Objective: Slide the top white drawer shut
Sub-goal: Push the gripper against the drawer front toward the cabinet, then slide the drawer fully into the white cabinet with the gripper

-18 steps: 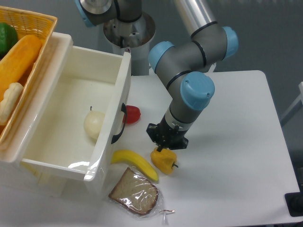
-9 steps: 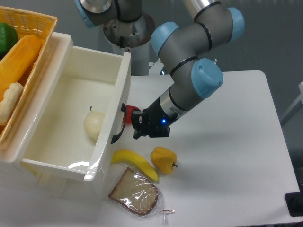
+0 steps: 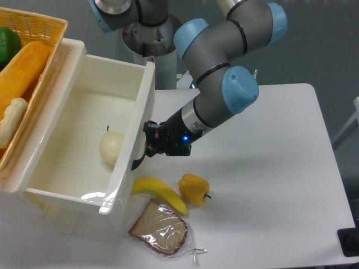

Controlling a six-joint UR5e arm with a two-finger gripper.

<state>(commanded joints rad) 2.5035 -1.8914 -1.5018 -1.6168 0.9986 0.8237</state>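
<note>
Nearest the camera, below and a little toward the viewer from the pincer, a slice of brown bread in a clear plastic wrapper (image 3: 159, 230) lies on the white table (image 3: 269, 185), with a curved yellow banana (image 3: 160, 194) just above it and a small yellow bell pepper (image 3: 194, 189) beside the banana's right end. Directly above these, the black two-finger pincer (image 3: 150, 143) points leftward at the front panel of the top white drawer (image 3: 84, 140), a deep cream-white glossy plastic box that stands pulled far out to the pincer's left; its tip sits against or just beside the black curved handle (image 3: 139, 156), and I cannot tell whether the fingers are apart or together. Inside the drawer, left of the pincer, rests a pale round onion-like item (image 3: 111, 147). Farther up and left, a woven orange-yellow basket (image 3: 39, 28) holds a long bread loaf (image 3: 19, 73) and a green vegetable (image 3: 8, 45). Behind the pincer rises the grey arm with light blue joint caps (image 3: 224, 61).
</note>
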